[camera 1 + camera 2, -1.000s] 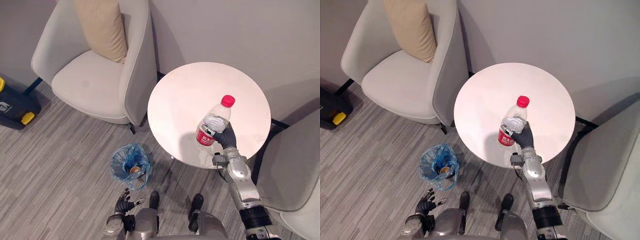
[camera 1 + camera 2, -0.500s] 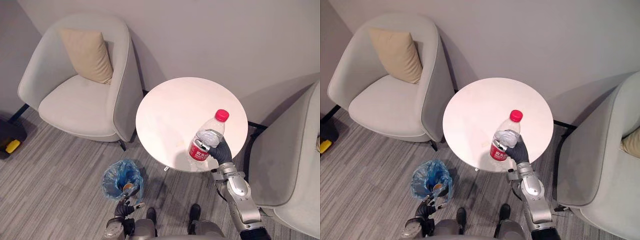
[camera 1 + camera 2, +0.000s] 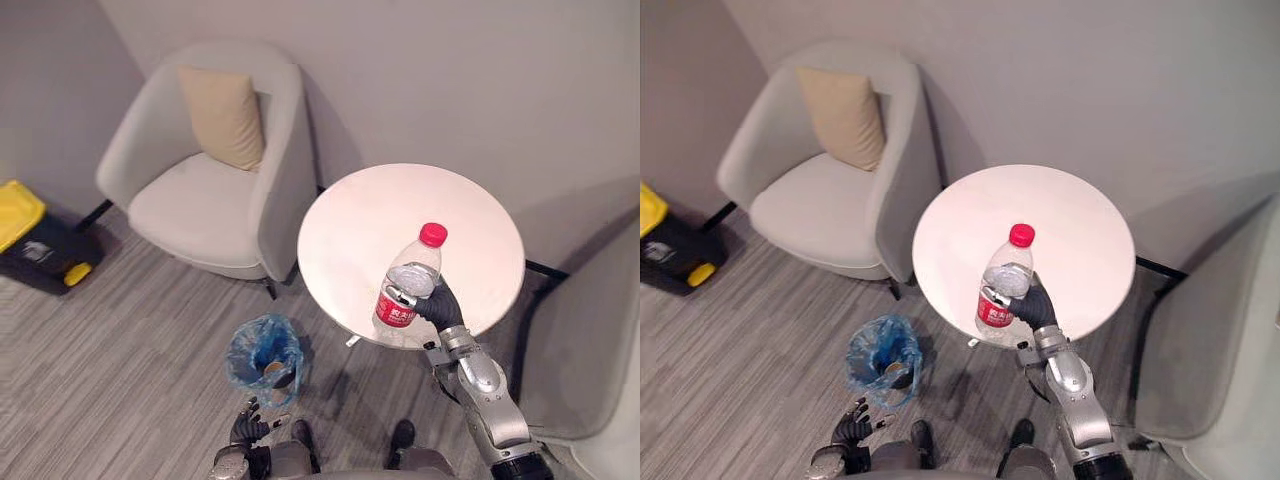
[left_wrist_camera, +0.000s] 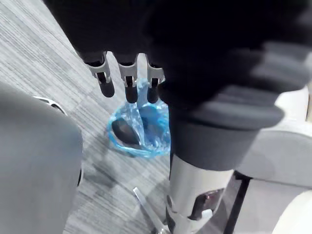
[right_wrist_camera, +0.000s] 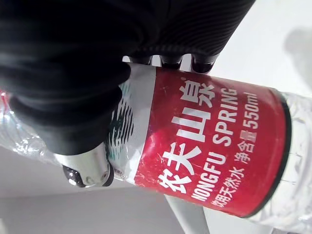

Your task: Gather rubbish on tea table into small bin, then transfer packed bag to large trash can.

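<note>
A clear plastic bottle (image 3: 408, 281) with a red cap and red label is held upright above the near edge of the round white tea table (image 3: 400, 215). My right hand (image 3: 442, 305) is shut on it, fingers and thumb wrapped round the label (image 5: 214, 151). On the floor to the table's left stands the small bin with a blue bag (image 3: 265, 345), with something brownish inside it. Low by my body, my left hand (image 3: 246, 428) hangs with relaxed, straight fingers (image 4: 127, 84) on the near side of the blue-bagged bin (image 4: 139, 129).
A grey armchair (image 3: 215, 200) with a beige cushion (image 3: 222, 115) stands left of the table. Another grey chair (image 3: 590, 350) is at the right. A black and yellow trash can stands on the floor at far left.
The whole picture has shifted, so the camera has moved; the black and yellow trash can now shows more fully at left. The bottle stays held in my right hand over the table's near edge.
</note>
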Controlling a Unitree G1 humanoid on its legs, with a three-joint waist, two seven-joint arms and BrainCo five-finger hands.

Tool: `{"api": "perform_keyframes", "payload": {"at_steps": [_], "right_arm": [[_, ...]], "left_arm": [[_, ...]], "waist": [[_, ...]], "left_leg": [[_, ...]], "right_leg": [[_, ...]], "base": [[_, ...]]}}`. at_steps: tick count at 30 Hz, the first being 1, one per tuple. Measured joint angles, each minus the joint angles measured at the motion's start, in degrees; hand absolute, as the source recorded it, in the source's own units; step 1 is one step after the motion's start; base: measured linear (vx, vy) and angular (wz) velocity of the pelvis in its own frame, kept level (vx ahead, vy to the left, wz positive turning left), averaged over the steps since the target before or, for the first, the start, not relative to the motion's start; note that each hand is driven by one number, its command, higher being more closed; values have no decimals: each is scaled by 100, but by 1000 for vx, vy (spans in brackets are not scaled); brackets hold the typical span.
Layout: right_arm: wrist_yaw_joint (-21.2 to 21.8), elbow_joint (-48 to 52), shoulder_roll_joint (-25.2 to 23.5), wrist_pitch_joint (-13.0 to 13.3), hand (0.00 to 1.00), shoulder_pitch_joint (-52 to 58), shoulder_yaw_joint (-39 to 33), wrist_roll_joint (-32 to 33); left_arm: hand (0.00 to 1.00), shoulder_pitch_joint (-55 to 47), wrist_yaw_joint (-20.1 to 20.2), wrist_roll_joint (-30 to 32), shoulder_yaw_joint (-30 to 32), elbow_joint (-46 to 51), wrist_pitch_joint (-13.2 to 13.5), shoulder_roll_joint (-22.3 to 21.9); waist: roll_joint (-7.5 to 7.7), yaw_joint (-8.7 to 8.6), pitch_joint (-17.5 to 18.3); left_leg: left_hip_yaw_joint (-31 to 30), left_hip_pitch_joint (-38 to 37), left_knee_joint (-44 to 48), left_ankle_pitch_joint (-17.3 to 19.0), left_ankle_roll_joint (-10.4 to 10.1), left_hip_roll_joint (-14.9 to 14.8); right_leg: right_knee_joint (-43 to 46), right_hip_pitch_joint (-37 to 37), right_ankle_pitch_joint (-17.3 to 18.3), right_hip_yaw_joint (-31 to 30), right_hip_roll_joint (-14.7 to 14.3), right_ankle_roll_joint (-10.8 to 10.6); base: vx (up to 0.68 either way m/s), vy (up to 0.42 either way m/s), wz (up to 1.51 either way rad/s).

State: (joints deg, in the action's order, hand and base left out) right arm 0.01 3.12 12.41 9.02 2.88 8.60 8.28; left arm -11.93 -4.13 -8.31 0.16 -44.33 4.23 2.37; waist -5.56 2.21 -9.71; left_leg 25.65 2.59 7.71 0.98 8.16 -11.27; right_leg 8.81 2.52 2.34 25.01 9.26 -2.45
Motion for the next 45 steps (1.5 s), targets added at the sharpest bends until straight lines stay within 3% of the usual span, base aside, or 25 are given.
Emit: {"api": "perform_keyframes", "payload": {"at_steps": [1, 3, 4, 8, 13, 16, 17, 18, 19, 20, 21, 22, 23, 25, 26, 36, 38, 45], "right_arm": [[-19, 1, -3, 0, 100, 0, -50, -11], [-67, 34, -19, 2, 100, -35, -142, -72], [-108, 33, -21, -1, 100, -90, -182, -167], [-109, 29, -109, -21, 100, -137, -153, -217], [-101, -56, -249, -40, 100, -134, 71, -287], [-107, -220, -278, -60, 100, -113, 83, -418], [-111, -293, -236, -71, 100, -54, 26, -443], [-114, -312, -270, -71, 100, -14, 21, -443], [-109, -322, -321, -70, 100, 35, 31, -444], [-98, -322, -322, -70, 100, 39, 45, -444], [-102, -322, -320, -67, 100, 44, 38, -444], [-103, -320, -320, -64, 100, 47, 21, -444], [-121, -280, -336, -60, 100, 101, 10, -443], [-128, -275, -217, -46, 100, 169, -103, -444], [-130, -274, -214, -47, 100, 164, -165, -449], [-157, -274, -359, -50, 100, 562, -700, -449], [-143, -274, -435, -50, 100, 619, -693, -453], [-138, -282, -535, -49, 100, 581, -686, -504]], "left_arm": [[0, 10, -12, 4, -2, 2, -1, 12], [0, 15, -20, 6, -8, 1, -1, 11], [0, 9, -24, 13, -7, -11, -9, 17], [0, 33, -86, 56, -3, 1, -3, 42], [0, 63, -102, 69, 3, 92, -3, 250], [0, 60, -126, 130, -2, 158, -2, 289], [0, 24, -128, 185, -9, 239, 2, 299], [0, 5, -130, 187, -23, 282, 0, 328], [0, -11, -128, 189, -63, 336, 3, 353], [0, 1, -132, 189, -59, 336, 4, 366], [0, 27, -127, 188, -61, 337, 10, 377], [0, 24, -123, 188, -65, 333, 15, 384], [0, 11, -104, 200, -62, 333, 20, 445], [0, 4, -83, 231, -75, 350, 19, 208], [0, -85, -84, 237, -73, 433, 66, 135], [0, -51, 42, 235, -71, 436, 60, 121], [0, -50, 45, 235, -71, 437, 60, 128], [0, -83, 46, 237, -71, 435, 59, 137]], "waist": [[46, -5, 13], [61, -57, 44], [76, -65, 34], [181, -78, -21], [508, -164, -186], [570, -176, -211], [556, -286, -219], [527, -350, -241], [530, -370, -241], [532, -372, -240], [528, -375, -241], [530, -374, -241], [703, -354, -177], [378, -297, -198], [290, -250, -192], [321, -250, -197], [326, -132, -195], [369, 13, -192]], "left_leg": [[73, 37, 59, -153, -240, 20], [172, 53, -13, -182, -449, 56], [124, -3, -179, -217, -708, 84], [151, -80, -56, 20, -1036, 183], [153, -53, 629, 808, -965, 449], [-43, -17, 789, 952, -874, 603], [-392, -78, 779, 972, -820, 638], [-543, -79, 788, 984, -801, 647], [-757, -80, 771, 992, -791, 636], [-859, -83, 751, 990, -792, 632], [-1020, -103, 719, 971, -817, 631], [-1133, -111, 744, 963, -832, 651], [-1241, -91, 843, 973, -854, 775], [-1432, -56, 934, 1022, -948, 640], [-1434, -40, 879, 1017, -955, 569], [-1777, -422, 421, 900, -1134, 550], [-1816, -429, 424, 877, -1158, 581], [-2195, -352, 217, 496, -1155, 697]], "right_leg": [[133, -1, 92, 88, 102, -42], [174, -34, 150, 291, 212, -111], [211, -35, 165, 366, 223, -134], [495, -33, 288, 309, 410, -294], [1471, 114, 790, 109, 1114, -564], [2109, 371, 589, -421, 1256, -251], [2654, 599, 528, -869, 1214, 23], [2726, 617, 628, -1054, 1104, -21], [2654, 689, 955, -1363, 752, -176], [2588, 744, 1053, -1508, 600, -151], [2388, 880, 1140, -1714, 269, -138], [2062, 948, 1087, -1822, 54, -120], [1402, 941, 622, -1844, -56, -59], [1249, 728, 582, -1674, -138, -12], [1065, 669, 568, -1636, -231, 4], [141, -250, 351, -1087, -316, -48], [-18, -400, 305, -997, -300, -68], [-72, -540, 239, -565, -218, -20]], "base": [[93, 37, 67], [104, 55, 58], [89, 38, 32], [68, 64, 7], [4, 103, 1], [101, 151, 38], [180, 129, 94], [223, 85, 121], [176, 4, 88], [162, -33, 98], [178, -60, 85], [219, -102, 100], [197, -119, 81], [219, -84, 48], [204, -56, 10], [72, -9, 25], [-6, 22, 29], [-53, -14, 41]]}}
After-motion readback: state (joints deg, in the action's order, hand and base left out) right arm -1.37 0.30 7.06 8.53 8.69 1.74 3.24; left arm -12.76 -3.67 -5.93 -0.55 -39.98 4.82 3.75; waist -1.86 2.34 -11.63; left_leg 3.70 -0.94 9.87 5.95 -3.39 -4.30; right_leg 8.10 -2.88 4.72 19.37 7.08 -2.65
